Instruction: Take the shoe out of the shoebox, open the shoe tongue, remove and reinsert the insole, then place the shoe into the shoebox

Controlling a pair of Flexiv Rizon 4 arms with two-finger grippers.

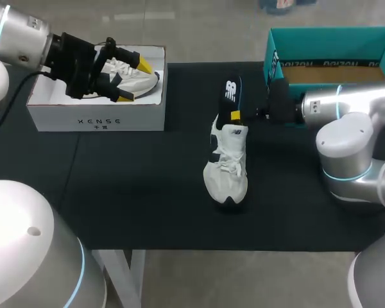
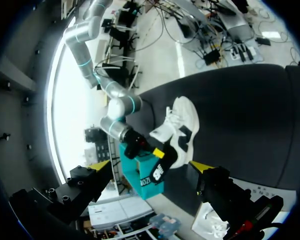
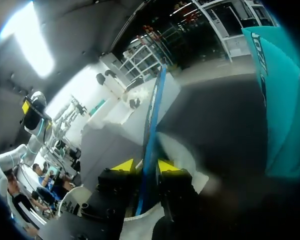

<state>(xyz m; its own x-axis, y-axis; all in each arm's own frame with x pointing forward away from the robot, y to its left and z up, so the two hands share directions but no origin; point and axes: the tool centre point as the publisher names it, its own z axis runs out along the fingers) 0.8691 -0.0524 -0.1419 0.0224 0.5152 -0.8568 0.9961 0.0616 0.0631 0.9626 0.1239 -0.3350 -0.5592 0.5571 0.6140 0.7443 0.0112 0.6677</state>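
The right gripper (image 3: 144,167) is open to a narrow gap around the dark blue flat foam insole (image 3: 151,115), with one yellow tip beside each face. The fingers only loosely straddle a bendy sheet, so I judge that a push along its length could buckle or fold it, and a twist could let it slip out.

In the head view the insole stands up on edge, its lower end at the heel opening of the white lace-up sneaker (image 1: 226,168). I cannot tell how much of the insole sits inside. The sneaker rests on its sole on the black table cover (image 1: 147,186), between the two boxes, and nothing holds it down. Any drag from the insole could slide it or tip it onto its side.

The open teal cardboard shoebox (image 1: 327,45) sits just beside the right arm, and a wide swing could knock it.

The left gripper (image 1: 133,78) is well apart from the sneaker, so it cannot steady it. It hangs wide open and empty over the white cardboard shoebox (image 1: 96,119), which holds another white shoe (image 1: 149,78).
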